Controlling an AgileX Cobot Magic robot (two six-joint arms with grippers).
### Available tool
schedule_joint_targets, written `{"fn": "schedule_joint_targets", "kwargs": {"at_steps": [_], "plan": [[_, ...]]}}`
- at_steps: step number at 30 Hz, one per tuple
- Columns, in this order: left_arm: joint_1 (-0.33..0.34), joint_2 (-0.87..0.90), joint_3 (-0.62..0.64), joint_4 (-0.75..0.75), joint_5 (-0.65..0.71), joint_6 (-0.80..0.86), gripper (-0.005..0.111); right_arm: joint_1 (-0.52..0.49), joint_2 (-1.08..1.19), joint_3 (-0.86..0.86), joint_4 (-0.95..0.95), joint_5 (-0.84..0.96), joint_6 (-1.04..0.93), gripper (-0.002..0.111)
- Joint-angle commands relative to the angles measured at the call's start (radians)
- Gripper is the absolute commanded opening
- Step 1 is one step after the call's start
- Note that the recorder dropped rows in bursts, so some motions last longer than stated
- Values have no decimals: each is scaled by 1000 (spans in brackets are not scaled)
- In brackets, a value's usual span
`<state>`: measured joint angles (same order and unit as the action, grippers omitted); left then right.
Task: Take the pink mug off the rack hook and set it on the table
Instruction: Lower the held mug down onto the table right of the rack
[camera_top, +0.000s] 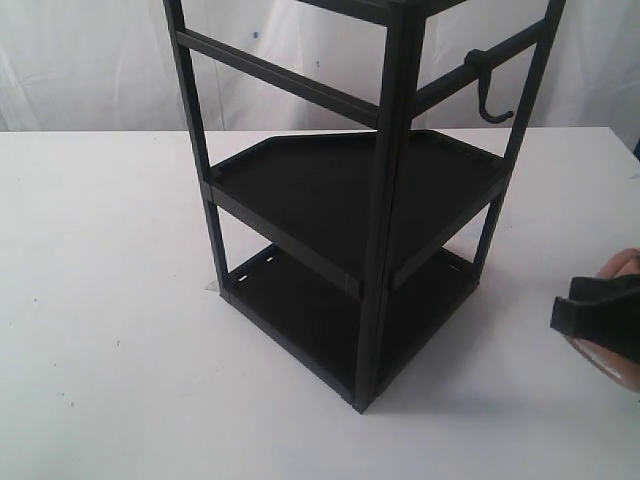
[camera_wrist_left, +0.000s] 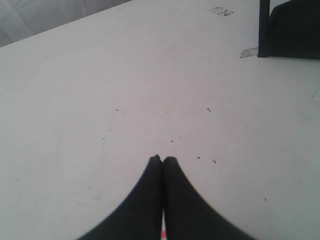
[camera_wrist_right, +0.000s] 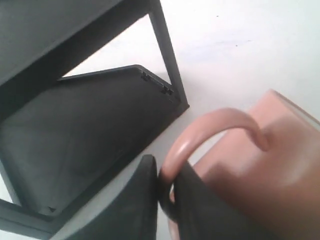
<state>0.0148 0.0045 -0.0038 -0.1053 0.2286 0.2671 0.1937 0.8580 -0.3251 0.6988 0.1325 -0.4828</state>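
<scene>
At 4 o'clock of the rack (camera_top: 390, 200), exterior view, the pink mug (camera_top: 618, 264), off the rack hook (camera_top: 492, 98), is half hidden by the right tool (camera_top: 598, 318). Left wrist view: the left tool (camera_wrist_left: 163, 160) is pressed closed over the worktop (camera_wrist_left: 100, 100). Right wrist view: the mug's handle is clamped.

left gripper (camera_wrist_left: 162, 161): both black fingers pressed tip to tip, no gap visible, hanging low over the surface at a shallow angle. right gripper (camera_wrist_right: 162, 172): fingers nipped on the loop handle of the pink mug (camera_wrist_right: 280, 165), one finger on each side of the band, with the loop arching out past the tips. In the exterior view the right gripper sits at the right edge of the frame, a bit below mid-height, its black body partly cut off by the edge.
</scene>
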Motion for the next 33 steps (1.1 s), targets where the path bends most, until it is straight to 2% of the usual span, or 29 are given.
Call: {"fn": "schedule_joint_targets", "kwargs": {"at_steps": [1, 9, 13, 18, 29, 33], "plan": [[3, -4, 4, -4, -4, 0, 0, 117, -1, 34, -33, -132, -8, 0], [3, -4, 4, -4, -4, 0, 0, 268, 42, 118, -247, -410, 33, 0], [3, -4, 4, -4, -4, 0, 0, 291, 94, 195, -456, -622, 120, 0], [3, -4, 4, -4, -4, 0, 0, 294, 165, 259, -687, -890, 127, 0], [3, -4, 4, -4, -4, 0, 0, 294, 283, 262, -692, -899, 120, 0], [3, -4, 4, -4, -4, 0, 0, 294, 338, 264, -661, -921, 11, 0]]}}
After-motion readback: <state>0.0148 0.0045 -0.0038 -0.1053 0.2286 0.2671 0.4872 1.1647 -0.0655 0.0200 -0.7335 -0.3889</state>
